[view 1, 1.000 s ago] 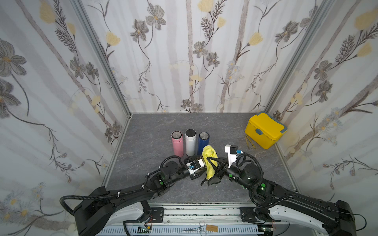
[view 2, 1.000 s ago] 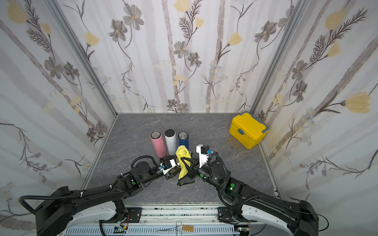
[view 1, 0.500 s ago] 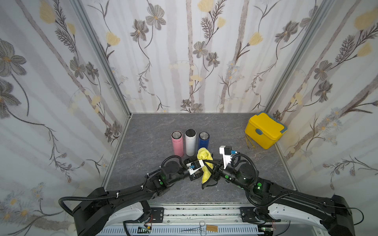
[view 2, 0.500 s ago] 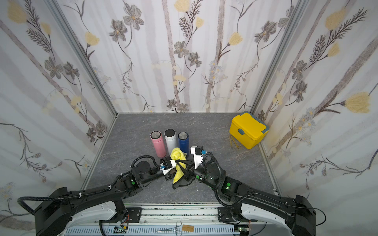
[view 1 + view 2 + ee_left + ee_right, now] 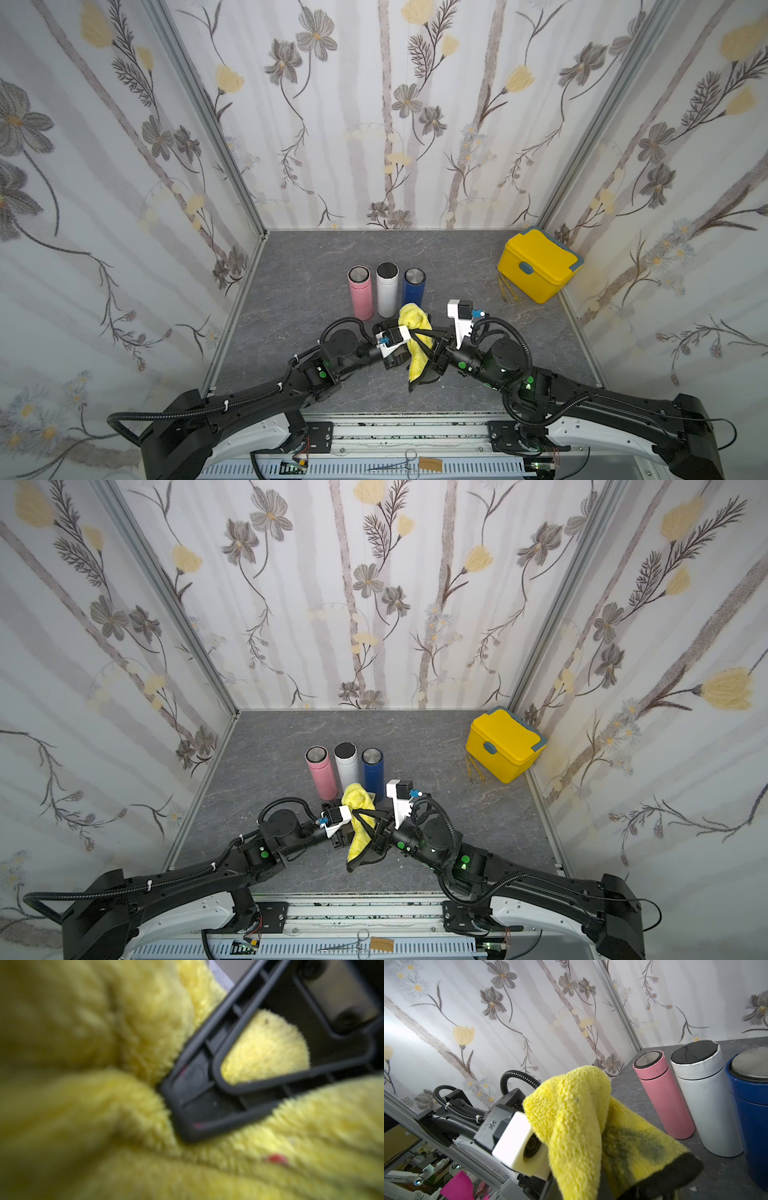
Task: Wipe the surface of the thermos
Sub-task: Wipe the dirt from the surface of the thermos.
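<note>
Right tool (image 5: 419,338) pinches the yellow cloth (image 5: 415,332); the left tool (image 5: 401,349), hidden behind it, is closed on something dark (possibly a thermos). Three upright thermoses (image 5: 388,291) wait just beyond. Wiping looks underway; next, drag cloth along that body.

We see bright, even light in both top views, soft shadows, bowed edges, left wrist view blurred against the yellow cloth (image 5: 124,1043).
</note>
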